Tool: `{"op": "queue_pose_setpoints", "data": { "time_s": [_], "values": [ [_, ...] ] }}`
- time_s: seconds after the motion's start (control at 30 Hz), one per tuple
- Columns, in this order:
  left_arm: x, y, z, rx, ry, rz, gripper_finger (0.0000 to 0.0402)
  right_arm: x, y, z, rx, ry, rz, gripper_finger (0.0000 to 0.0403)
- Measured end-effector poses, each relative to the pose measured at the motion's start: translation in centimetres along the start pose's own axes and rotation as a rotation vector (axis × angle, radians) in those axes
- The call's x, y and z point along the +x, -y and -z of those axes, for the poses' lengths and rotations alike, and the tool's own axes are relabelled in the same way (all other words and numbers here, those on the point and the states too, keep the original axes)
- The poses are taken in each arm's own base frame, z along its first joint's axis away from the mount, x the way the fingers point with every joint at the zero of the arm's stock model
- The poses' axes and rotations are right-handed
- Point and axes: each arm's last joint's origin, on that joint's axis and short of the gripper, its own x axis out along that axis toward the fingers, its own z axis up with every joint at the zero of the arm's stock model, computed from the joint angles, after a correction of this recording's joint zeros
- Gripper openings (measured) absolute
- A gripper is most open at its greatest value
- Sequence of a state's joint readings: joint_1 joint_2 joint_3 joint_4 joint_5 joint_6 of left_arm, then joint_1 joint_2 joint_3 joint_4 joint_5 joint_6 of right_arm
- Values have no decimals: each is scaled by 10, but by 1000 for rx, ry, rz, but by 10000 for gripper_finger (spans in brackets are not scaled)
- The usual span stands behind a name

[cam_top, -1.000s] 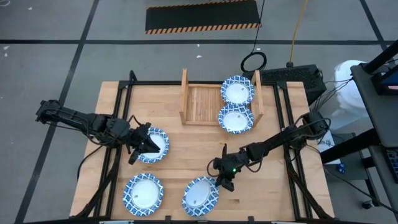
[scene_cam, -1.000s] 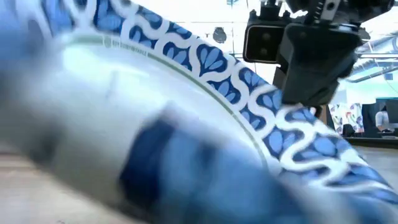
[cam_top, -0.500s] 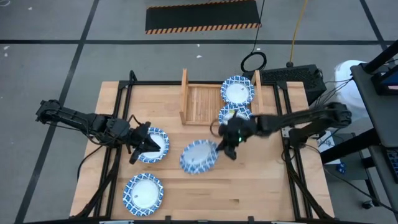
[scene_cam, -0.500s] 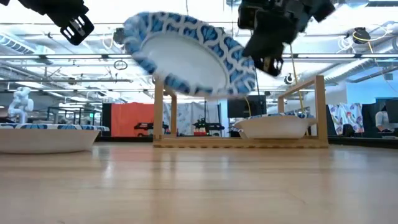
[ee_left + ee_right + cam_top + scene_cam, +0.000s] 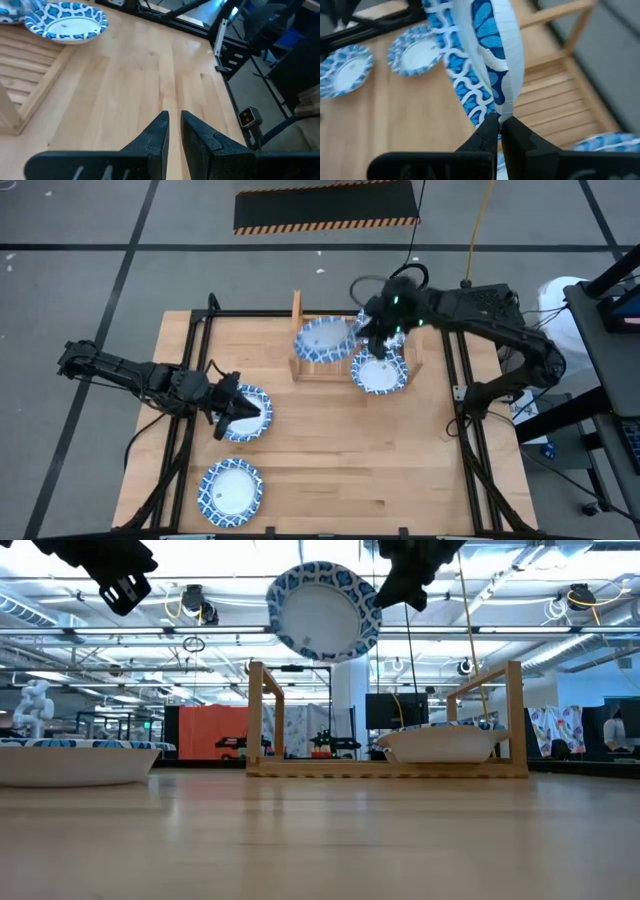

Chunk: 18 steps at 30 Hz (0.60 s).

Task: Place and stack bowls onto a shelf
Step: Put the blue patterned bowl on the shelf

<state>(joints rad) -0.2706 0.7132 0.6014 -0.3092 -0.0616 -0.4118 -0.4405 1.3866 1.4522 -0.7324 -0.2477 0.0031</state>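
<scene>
Bowls: one held point(image 5: 322, 341), four resting, one shelf point(image 5: 302, 366)

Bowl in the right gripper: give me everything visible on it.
The round shallow bowl with a white inside and blue-and-white patterned rim looks like thin paper. The right gripper pinches its rim, shut on it. It hangs tilted in the air, well above the low light-wood slatted shelf, over the shelf's empty half. Nothing else touches it.

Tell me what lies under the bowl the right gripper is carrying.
The carried bowl hangs from the right gripper, clear above the shelf. Bare slats lie below it there. Another bowl sits beside that spot. The slats directly underneath are hidden from above.
</scene>
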Motion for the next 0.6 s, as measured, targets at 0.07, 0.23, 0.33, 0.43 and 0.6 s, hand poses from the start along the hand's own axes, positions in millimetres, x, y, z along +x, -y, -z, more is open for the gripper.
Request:
{"op": "queue_pose_setpoints", "data": {
  "time_s": [0.07, 0.23, 0.33, 0.43, 0.6],
  "values": [
    [0, 0, 0, -13, 7, -11, 53, -5, 15, -2, 2, -4, 4, 0],
    [0, -1, -2, -27, 27, -33, 53, 1, 46, -1, 12, -67, 30, 0],
    [0, -2, -2, -45, 38, -53, 53, 8, 63, -6, -6, -101, 33, 0],
    [0, -2, -3, -50, 53, -76, 53, 18, 78, -14, -17, -133, 42, 0],
    [0, -3, -3, -69, 66, -96, 53, 31, 99, -32, -28, -186, 48, 0]
  ]
}}
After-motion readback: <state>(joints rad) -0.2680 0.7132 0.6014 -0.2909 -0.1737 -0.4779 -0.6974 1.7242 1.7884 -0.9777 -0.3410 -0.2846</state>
